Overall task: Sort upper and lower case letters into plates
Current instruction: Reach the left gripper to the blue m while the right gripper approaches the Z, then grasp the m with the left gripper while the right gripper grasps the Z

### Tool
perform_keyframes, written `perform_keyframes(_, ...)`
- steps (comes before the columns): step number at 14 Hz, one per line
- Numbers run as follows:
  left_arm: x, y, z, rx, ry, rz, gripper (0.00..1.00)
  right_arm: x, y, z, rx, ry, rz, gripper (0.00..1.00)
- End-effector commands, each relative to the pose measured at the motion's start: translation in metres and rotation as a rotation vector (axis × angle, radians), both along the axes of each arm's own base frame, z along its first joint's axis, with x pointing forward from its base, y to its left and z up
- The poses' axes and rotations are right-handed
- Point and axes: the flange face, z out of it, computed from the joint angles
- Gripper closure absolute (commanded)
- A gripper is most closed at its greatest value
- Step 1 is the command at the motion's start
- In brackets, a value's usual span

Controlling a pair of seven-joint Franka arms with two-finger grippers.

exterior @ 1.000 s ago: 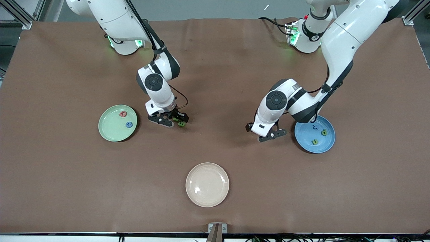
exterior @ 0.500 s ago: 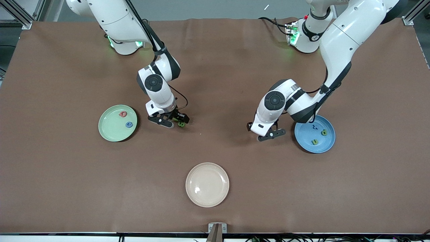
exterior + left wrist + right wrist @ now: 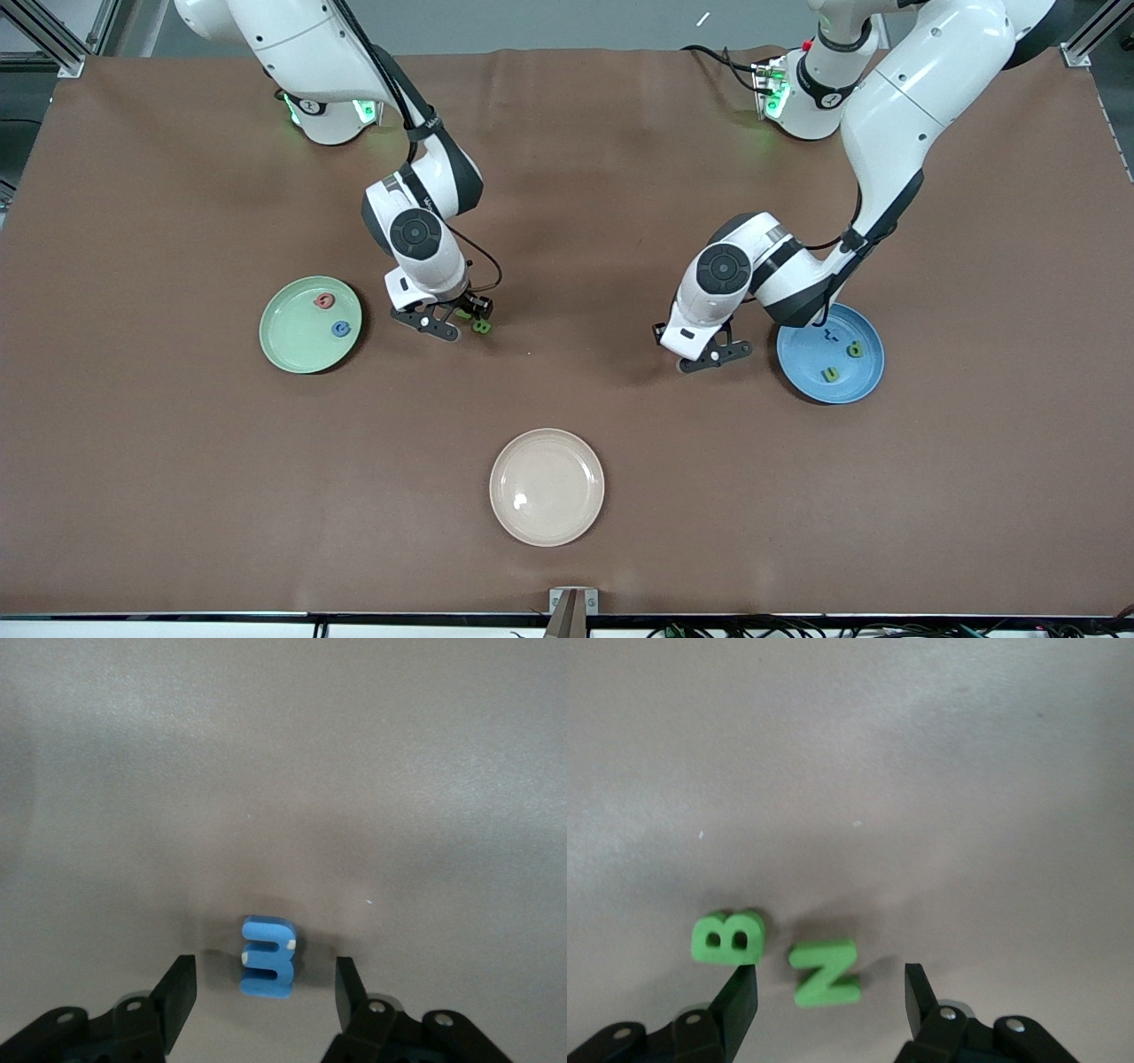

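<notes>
My left gripper [image 3: 264, 988] is low over the table beside the blue plate [image 3: 802, 354], open, with the blue m [image 3: 267, 957] standing between its fingers, untouched. In the front view that hand [image 3: 713, 354] hides the m. My right gripper [image 3: 830, 992] is open beside the mint green plate [image 3: 297, 341]; the green N [image 3: 824, 973] lies between its fingers and the green B [image 3: 727, 937] just outside one fingertip. Two green letters show beside that hand [image 3: 456, 319]. The mint plate holds the red Q [image 3: 324, 301] and blue G [image 3: 341, 330]. The blue plate holds the blue x [image 3: 830, 335], green p [image 3: 855, 349] and green u [image 3: 830, 375].
A cream-white round plate [image 3: 547, 496] with nothing in it sits near the table's front edge, midway between the two arms. Brown table covering stretches around all three plates.
Both hands have shifted only slightly over their letters. The right wrist has drifted a little toward the left arm's end; the left hand has edged away from the blue plate.
</notes>
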Motion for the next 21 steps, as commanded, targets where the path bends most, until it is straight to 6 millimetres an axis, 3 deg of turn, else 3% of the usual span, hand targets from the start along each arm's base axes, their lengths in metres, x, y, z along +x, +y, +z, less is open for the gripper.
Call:
perform_keyframes(1, 0.004, 0.004, -0.004, 0.000, -0.028, 0.002, 0.42, -0.004, -0.001, 0.000, -0.005, 0.018, -0.018, 0.24)
perform_keyframes(9, 0.006, 0.004, -0.007, -0.008, -0.046, -0.012, 0.76, -0.006, -0.001, -0.023, 0.013, -0.024, -0.010, 0.24)
perform_keyframes(11, 0.006, 0.005, -0.006, -0.006, -0.047, -0.009, 0.88, -0.009, -0.002, -0.027, 0.011, -0.025, -0.006, 0.24)
perform_keyframes(13, 0.010, 0.010, -0.002, -0.002, -0.052, -0.002, 0.92, -0.011, -0.004, -0.030, 0.025, -0.050, -0.006, 0.24)
perform_keyframes(18, 0.030, 0.040, 0.051, 0.055, -0.093, 0.019, 0.92, -0.003, -0.002, -0.017, 0.042, -0.070, -0.025, 0.24)
perform_keyframes(21, 0.047, 0.090, 0.081, 0.030, -0.057, -0.026, 0.92, 0.000, -0.002, -0.006, 0.038, -0.057, -0.017, 0.24)
